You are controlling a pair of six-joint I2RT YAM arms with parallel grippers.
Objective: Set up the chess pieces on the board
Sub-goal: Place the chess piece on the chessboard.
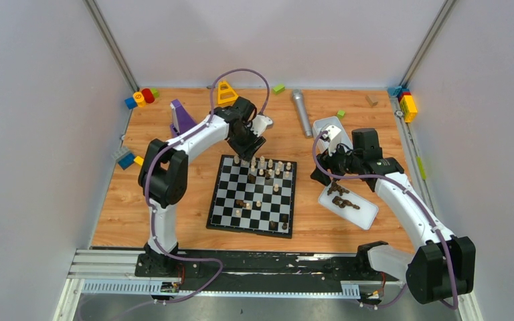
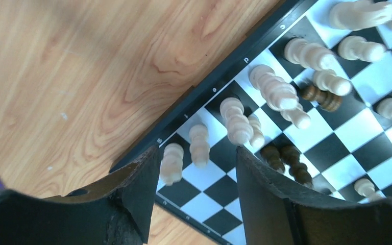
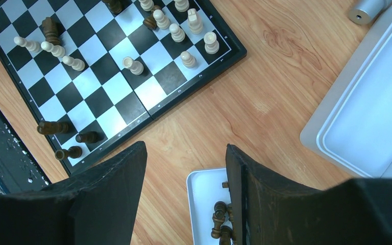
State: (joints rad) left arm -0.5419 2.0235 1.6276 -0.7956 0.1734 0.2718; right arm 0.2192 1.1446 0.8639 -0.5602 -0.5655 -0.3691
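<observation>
Arching over the board (image 1: 231, 200), left gripper (image 1: 249, 154) hangs spread above its far edge.

the white-shelled left arm (image 1: 194, 132) and white-shelled right arm (image 1: 408, 200) carry bulky matte black joint housings, and a thin purple cable (image 1: 244, 71) runs along each. their black bases sit beside the ribbed silver metal rail (image 1: 107, 267), one toward each end. the left gripper (image 2: 196, 155) and right gripper (image 3: 185, 148) have matte black fingers with rough, chipped edges.
</observation>
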